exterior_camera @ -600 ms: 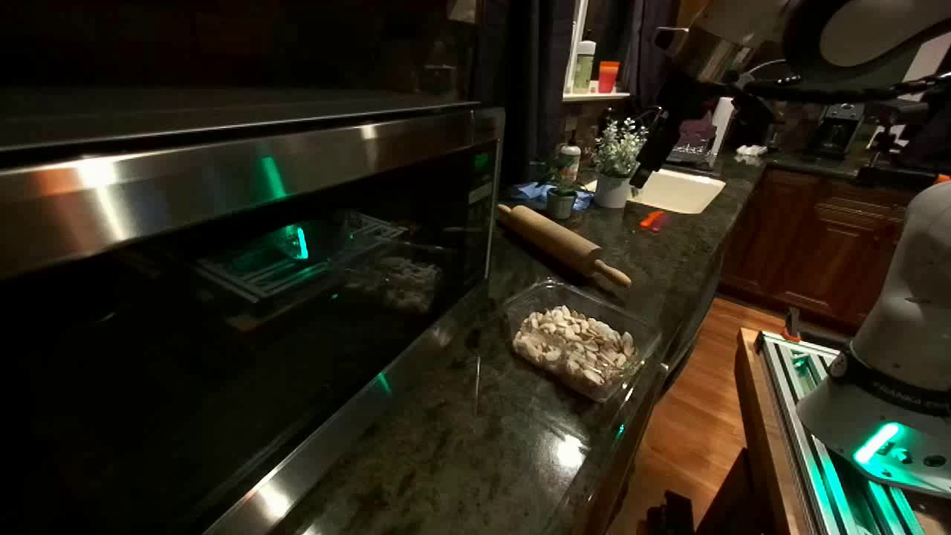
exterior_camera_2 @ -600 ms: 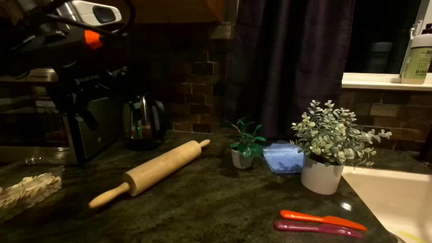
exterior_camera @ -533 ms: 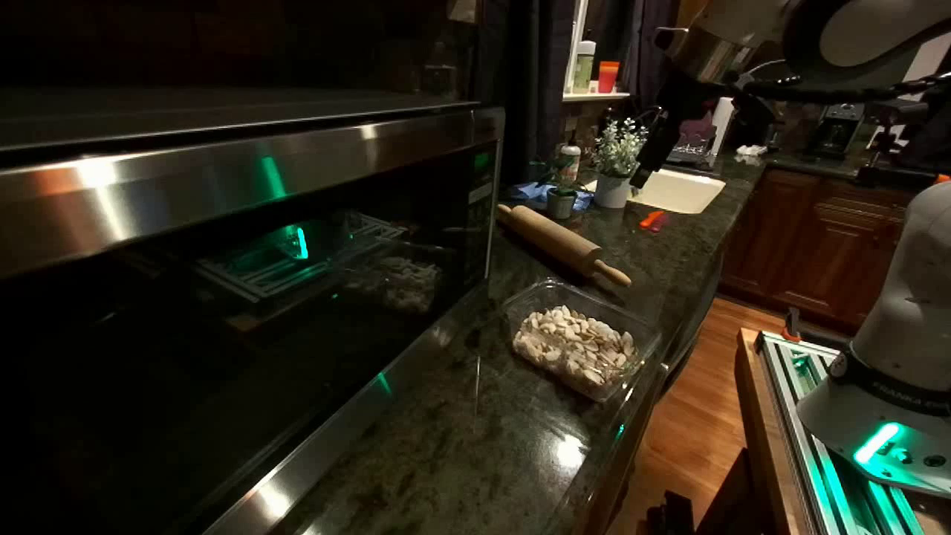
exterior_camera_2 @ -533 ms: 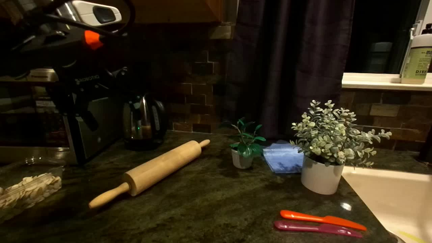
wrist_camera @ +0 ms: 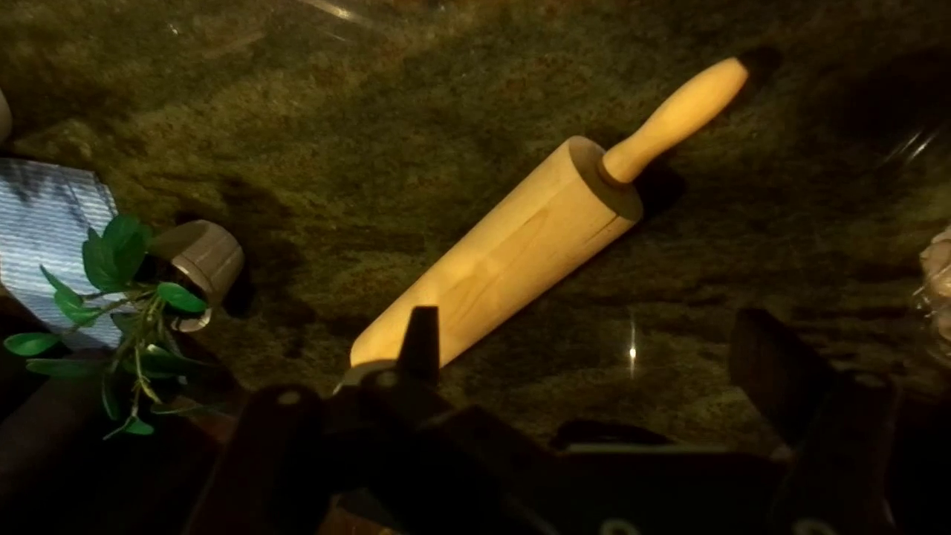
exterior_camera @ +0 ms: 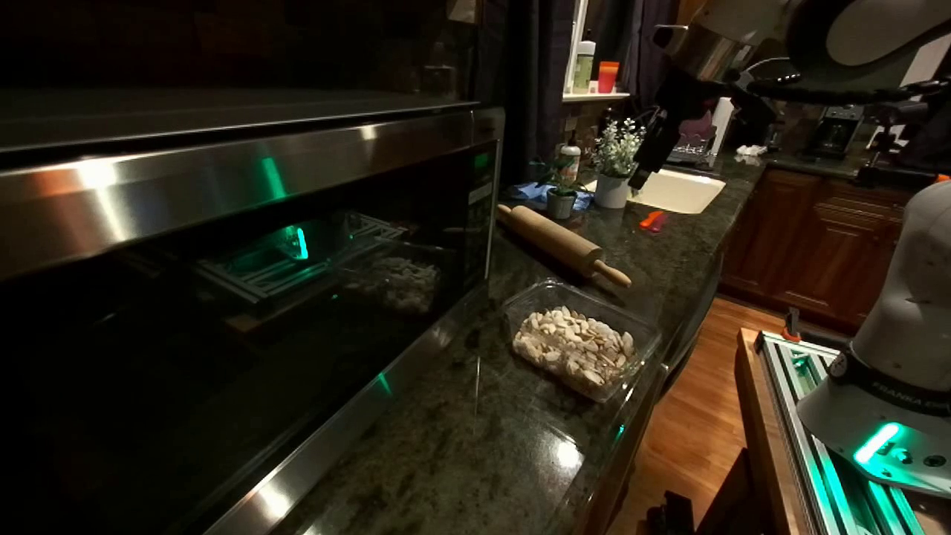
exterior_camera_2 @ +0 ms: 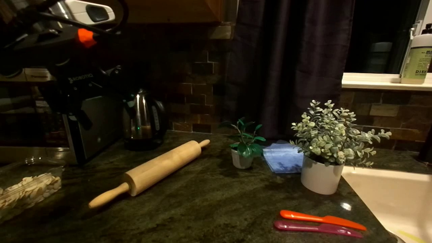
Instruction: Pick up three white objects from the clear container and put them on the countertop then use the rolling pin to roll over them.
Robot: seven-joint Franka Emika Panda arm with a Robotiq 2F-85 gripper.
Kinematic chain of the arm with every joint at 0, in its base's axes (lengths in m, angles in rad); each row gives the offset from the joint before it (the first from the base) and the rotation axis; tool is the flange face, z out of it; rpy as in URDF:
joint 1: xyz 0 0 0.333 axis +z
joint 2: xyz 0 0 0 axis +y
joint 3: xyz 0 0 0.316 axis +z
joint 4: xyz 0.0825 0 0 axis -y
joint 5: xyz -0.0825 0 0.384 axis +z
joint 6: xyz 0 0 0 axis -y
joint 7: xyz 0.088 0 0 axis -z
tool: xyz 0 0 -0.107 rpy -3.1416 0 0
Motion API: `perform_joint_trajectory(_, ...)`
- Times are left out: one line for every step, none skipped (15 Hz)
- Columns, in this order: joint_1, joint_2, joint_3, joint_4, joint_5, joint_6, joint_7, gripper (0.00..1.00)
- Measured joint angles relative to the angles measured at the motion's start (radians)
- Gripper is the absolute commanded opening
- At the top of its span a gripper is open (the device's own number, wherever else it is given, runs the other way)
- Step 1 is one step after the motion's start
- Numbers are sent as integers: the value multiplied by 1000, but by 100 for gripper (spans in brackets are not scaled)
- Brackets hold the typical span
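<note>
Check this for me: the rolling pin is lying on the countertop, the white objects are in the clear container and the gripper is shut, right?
Not quite: the gripper is open, not shut; the wrist view shows its fingers wide apart. The rest is right: the rolling pin is lying on the countertop and the white objects are in the clear container.

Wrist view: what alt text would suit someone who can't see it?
A wooden rolling pin lies diagonally on a dark, mottled countertop, its lower end hidden by the robot's open gripper. A small potted plant is at left; pale lumps just show at right.
</note>
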Motion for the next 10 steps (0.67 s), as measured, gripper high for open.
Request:
perform_joint_trajectory(20,-2,15,4,3,-9,0,100)
perform_joint_trajectory(45,-5,33,8,8,-23,0,100)
perform_joint_trajectory(75,-10,50,13,16,-43,0,100)
perform_joint_trajectory(107,-14,67,20,34,-74,0,100)
perform_joint_trajectory(140,-19,81,27,55,-102,0,100)
perform_joint_trajectory(173,-23,91,31,76,-120,0,100)
perform_joint_trajectory(205,-25,97,34,99,-125,-2,100)
perform_joint_trajectory(236,-24,98,35,126,-125,-9,100)
perform_joint_trajectory(263,-20,97,37,152,-125,-21,100)
perform_joint_trajectory(288,-14,97,39,176,-124,-36,100)
